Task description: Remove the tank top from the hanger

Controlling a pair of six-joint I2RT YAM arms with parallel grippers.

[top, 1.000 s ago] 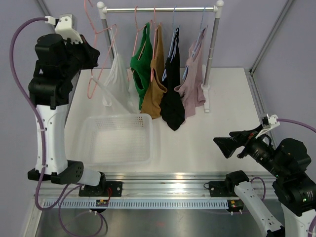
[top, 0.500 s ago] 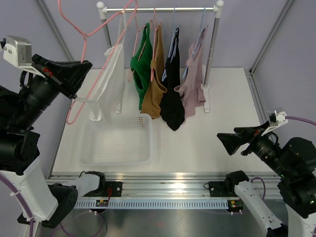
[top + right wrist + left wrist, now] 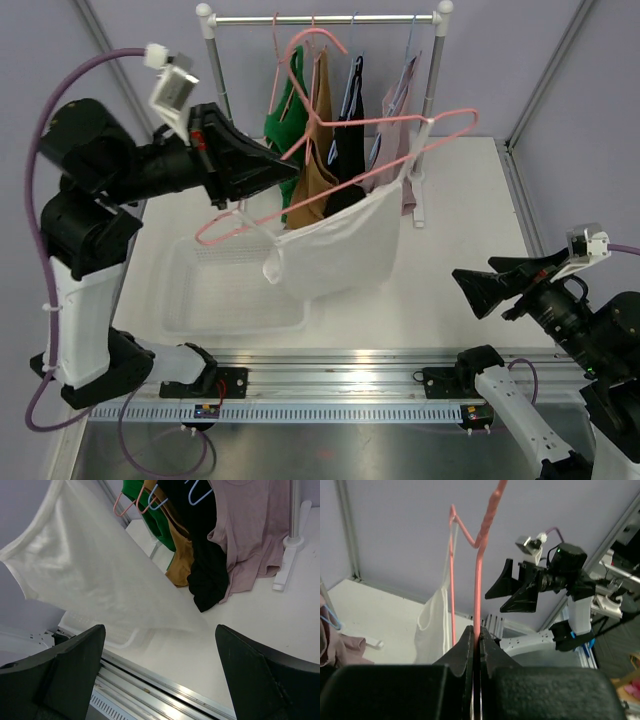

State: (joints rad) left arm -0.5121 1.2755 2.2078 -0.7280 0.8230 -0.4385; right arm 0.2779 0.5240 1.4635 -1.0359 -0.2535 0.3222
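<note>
- The left gripper (image 3: pixel 476 636) is pinched tight on the wire of the pink hanger (image 3: pixel 478 580), holding it out in front of the rail (image 3: pixel 320 18).
- The white tank top (image 3: pixel 340 245) hangs from that hanger in mid-air — not yet off.
- The right gripper (image 3: pixel 468 292) gapes wide and holds nothing — pulling the top free remains.

High rear overview, two close wrist views, all sharing tank top (image 3: pixel 340 243)

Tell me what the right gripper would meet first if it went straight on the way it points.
The right gripper would probably first meet the white fabric tank top on the pink wire hanger; depth is unclear.
</note>
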